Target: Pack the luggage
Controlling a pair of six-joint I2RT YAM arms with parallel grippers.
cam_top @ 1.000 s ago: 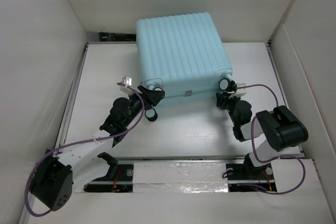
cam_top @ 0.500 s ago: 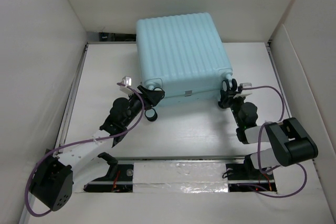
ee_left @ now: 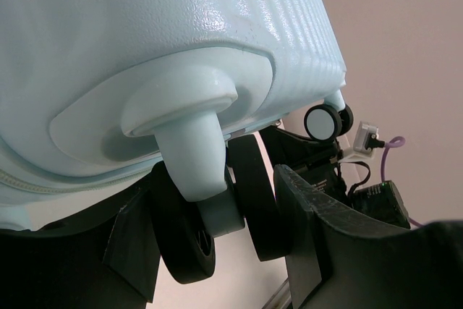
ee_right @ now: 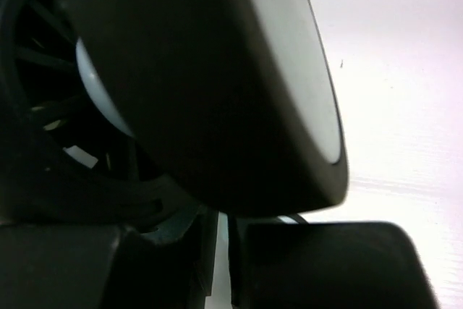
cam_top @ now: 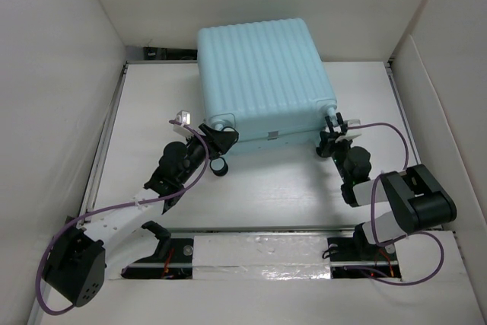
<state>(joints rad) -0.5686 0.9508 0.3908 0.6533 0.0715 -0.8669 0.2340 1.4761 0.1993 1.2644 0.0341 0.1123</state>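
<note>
**Right gripper (cam_top: 332,129) closes in on a corner of the luggage (cam_top: 259,81) while the left gripper (cam_top: 218,141) holds on.**

Top view: the shut luggage lies flat at the far centre of the table (cam_top: 274,188), wheels towards the near edge. Over the last second the right gripper has pushed up to the near-right corner and narrowed its fingers there. The left gripper has not moved.
Left wrist view: the fingers (ee_left: 307,244) press on both sides of the near-left wheel (ee_left: 184,251), clamped on it. The near-right wheel (ee_left: 322,121) shows beyond.
Right wrist view: a dark wheel fills the frame with the jaws drawn close below it. Whether they pinch it I cannot tell.
With the near-left corner held and the right gripper still closing, the arms look to be getting ready to shift the case. Packing itself seems not yet begun.
</note>
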